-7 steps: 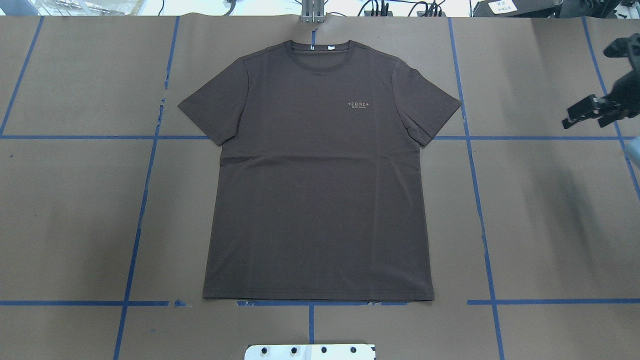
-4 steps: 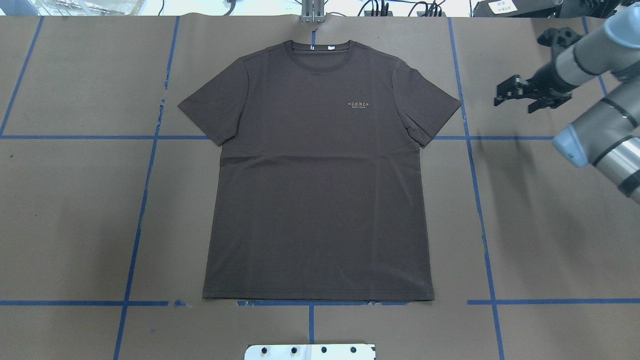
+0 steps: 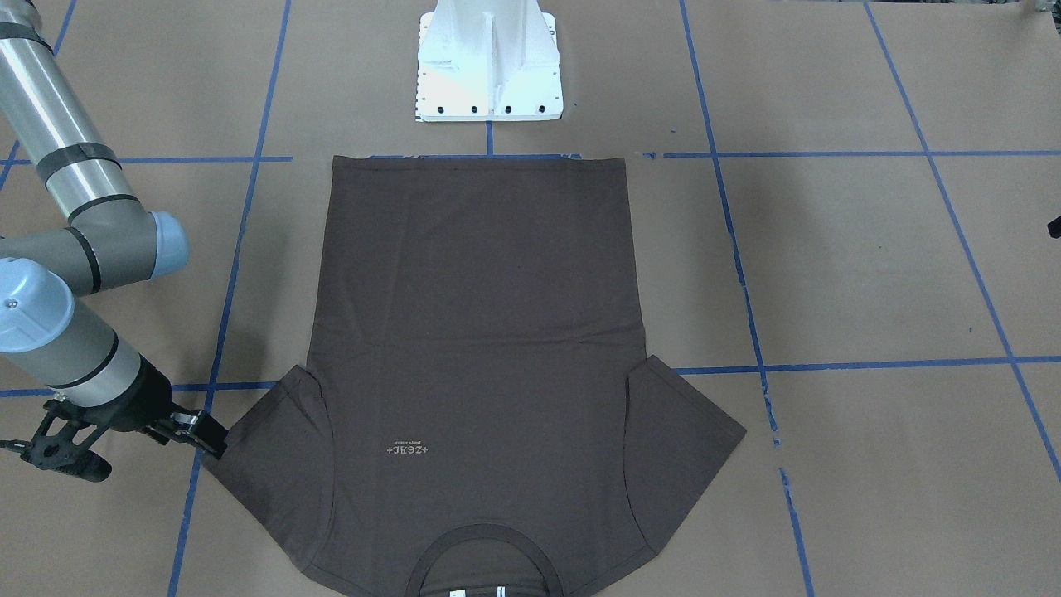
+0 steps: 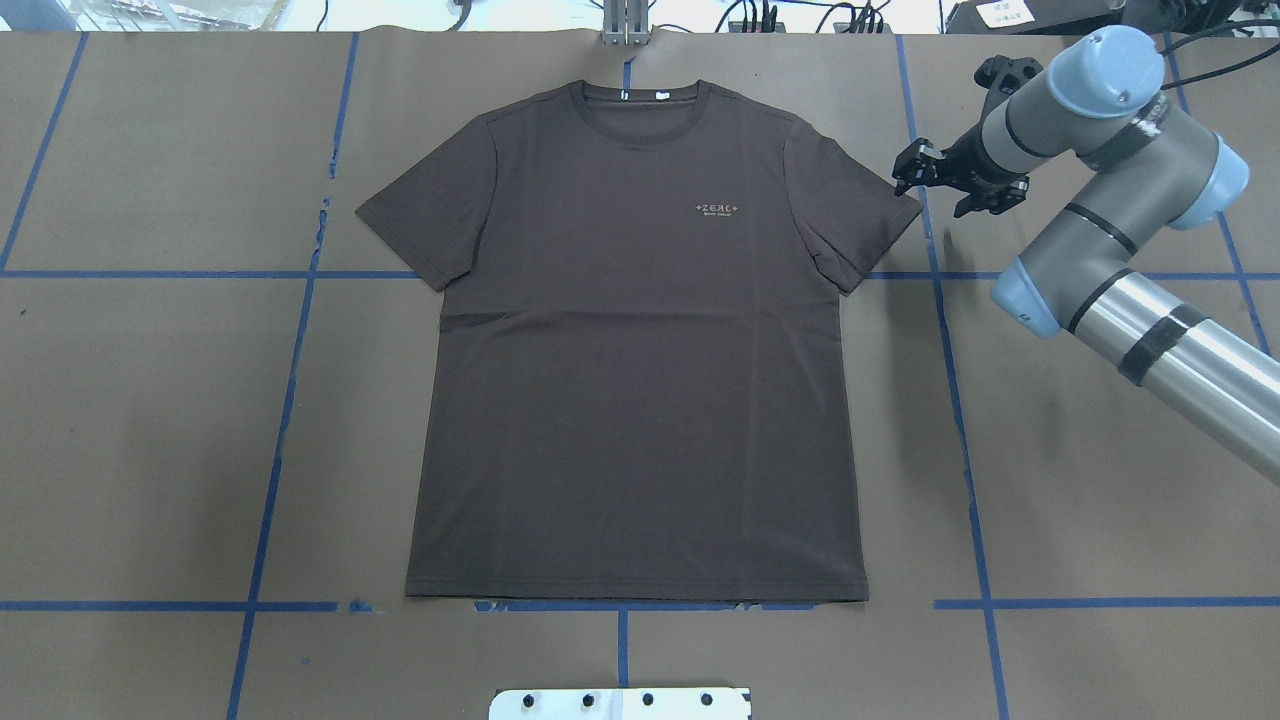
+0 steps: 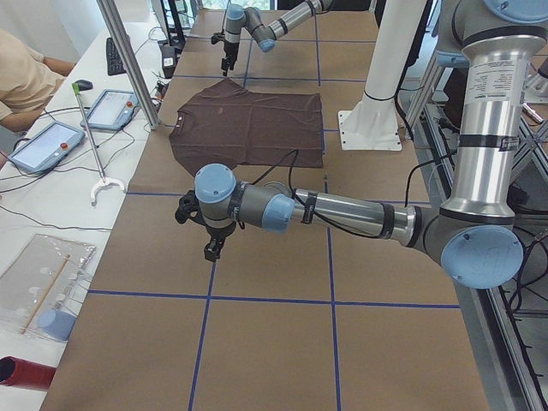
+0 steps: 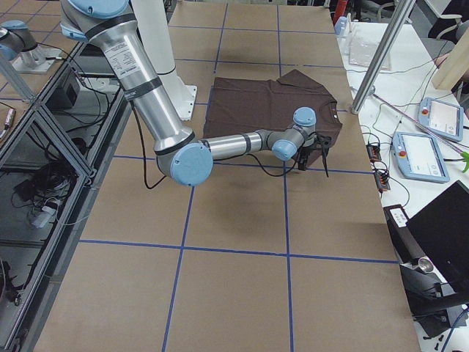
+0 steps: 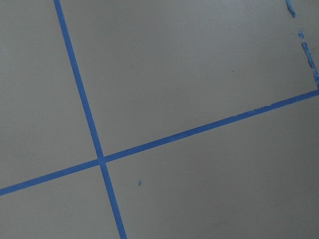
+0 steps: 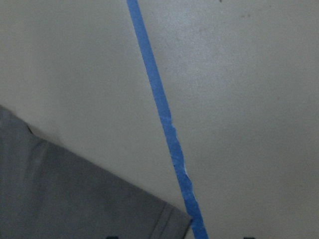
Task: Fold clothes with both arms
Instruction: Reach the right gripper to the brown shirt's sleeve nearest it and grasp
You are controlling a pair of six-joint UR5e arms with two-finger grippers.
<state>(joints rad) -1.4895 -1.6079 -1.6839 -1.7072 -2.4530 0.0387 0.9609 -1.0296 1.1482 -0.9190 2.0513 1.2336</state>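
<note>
The dark brown T-shirt (image 4: pixel 640 340) lies flat and face up in the centre of the overhead frame, collar toward the top edge, hem along the lower blue tape line (image 4: pixel 170 606), both sleeves spread outward, on the brown paper-covered table (image 4: pixel 150 450). Its small pale chest logo (image 4: pixel 717 208) sits right of centre in that view. The right arm (image 4: pixel 1120 260) enters from the right edge of the overhead frame and bends back toward the upper middle; the right gripper (image 4: pixel 925 178) is placed just beside the outer edge of the shirt's sleeve (image 4: pixel 860 215), at the upper right of the garment. In the front-facing view the same gripper (image 3: pixel 199 431) appears at lower left, its fingers close against the sleeve's edge; they look slightly spread, with no cloth seen between them, though the angle is poor and contact cannot be confirmed. The right wrist view shows a corner of the sleeve (image 8: pixel 75 199) at lower left beside a tape strip (image 8: pixel 164 124). The left gripper (image 5: pixel 212 248) appears only in the left side view, hanging over bare paper in the middle of that frame, well apart from the shirt; whether its fingers are spread or pressed together cannot be told. The white pedestal base (image 3: pixel 489 62) stands at the top centre of the front-facing frame.
</note>
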